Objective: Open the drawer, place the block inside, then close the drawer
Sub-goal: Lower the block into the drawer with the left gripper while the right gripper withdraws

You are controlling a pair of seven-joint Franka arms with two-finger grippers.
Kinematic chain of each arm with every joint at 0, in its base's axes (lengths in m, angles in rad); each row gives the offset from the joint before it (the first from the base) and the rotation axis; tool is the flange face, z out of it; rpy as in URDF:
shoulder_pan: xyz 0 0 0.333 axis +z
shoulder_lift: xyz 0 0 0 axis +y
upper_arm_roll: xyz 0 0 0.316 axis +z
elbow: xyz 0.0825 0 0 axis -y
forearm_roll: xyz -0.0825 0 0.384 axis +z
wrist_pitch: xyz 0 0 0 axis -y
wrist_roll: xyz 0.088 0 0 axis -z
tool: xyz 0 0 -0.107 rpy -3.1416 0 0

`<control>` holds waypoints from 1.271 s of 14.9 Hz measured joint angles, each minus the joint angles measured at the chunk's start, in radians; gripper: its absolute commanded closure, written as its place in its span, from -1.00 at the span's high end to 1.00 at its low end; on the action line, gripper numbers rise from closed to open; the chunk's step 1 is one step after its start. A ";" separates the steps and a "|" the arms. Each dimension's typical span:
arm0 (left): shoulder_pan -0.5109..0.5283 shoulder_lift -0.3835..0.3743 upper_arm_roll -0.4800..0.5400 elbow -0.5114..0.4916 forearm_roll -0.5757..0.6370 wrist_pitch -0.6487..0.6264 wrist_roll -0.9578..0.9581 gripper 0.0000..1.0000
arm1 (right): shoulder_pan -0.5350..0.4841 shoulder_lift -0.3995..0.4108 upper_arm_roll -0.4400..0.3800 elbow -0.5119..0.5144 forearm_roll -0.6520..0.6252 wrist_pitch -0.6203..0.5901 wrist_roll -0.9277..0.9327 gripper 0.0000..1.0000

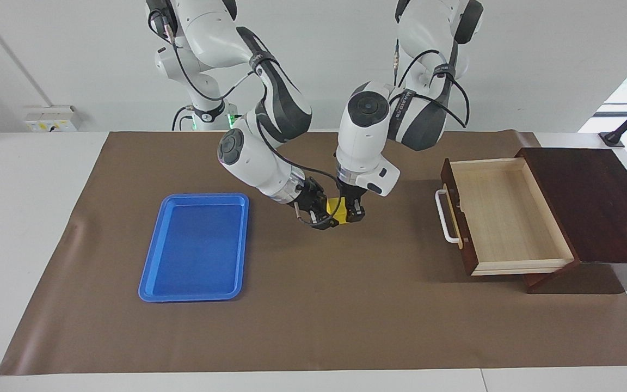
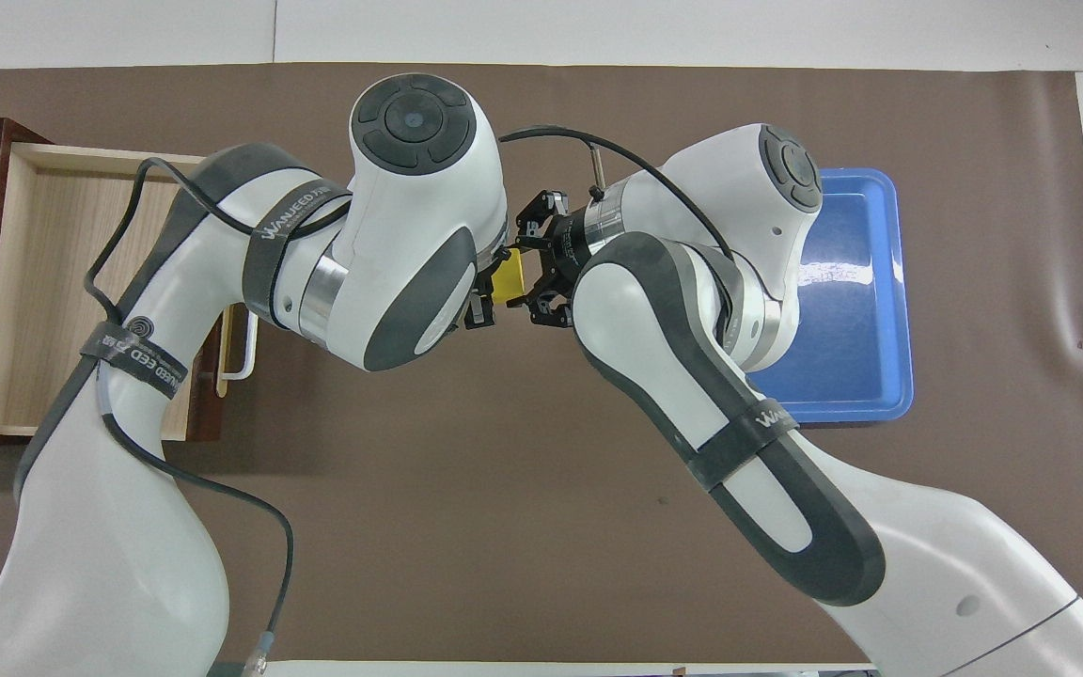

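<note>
Item: block (image 1: 337, 209), small, rigid, probably light. Pinched by right gripper (image 1: 321, 215) at nine o'clock, left gripper (image 1: 350, 212) at three. Hold flat faces.

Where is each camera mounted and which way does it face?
Facing view: high across the table, looking at the robots; both arms hang from the top, the left end effector and right end effector meeting on the small yellow cube.
Overhead view: above the robots' end, looking steeply down and forward; both arms enter from the bottom.
Shared, half a turn apart: the cube, the flat blue plastic tray, and the open pale-wood drawer.
</note>
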 measured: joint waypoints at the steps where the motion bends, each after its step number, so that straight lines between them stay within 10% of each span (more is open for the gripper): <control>1: 0.000 0.000 0.000 0.000 0.000 0.001 0.000 -1.00 | 0.000 0.000 0.000 0.000 0.000 0.000 0.000 -1.00; 4: 0.001 -0.001 0.000 -0.001 0.000 0.005 0.000 -1.00 | 0.000 0.001 0.000 0.001 0.000 0.005 0.000 -1.00; 6: 0.002 -0.004 0.001 -0.001 0.000 0.009 0.000 -1.00 | 0.000 0.001 0.000 0.005 0.001 0.006 0.000 0.33; 8: 0.008 -0.009 0.003 -0.001 -0.001 0.014 -0.006 -1.00 | -0.001 0.002 0.000 0.010 0.002 0.011 0.000 0.86; 19: 0.326 -0.137 0.021 0.000 0.002 -0.190 0.405 -1.00 | -0.286 -0.084 -0.017 -0.027 -0.035 -0.168 -0.168 1.00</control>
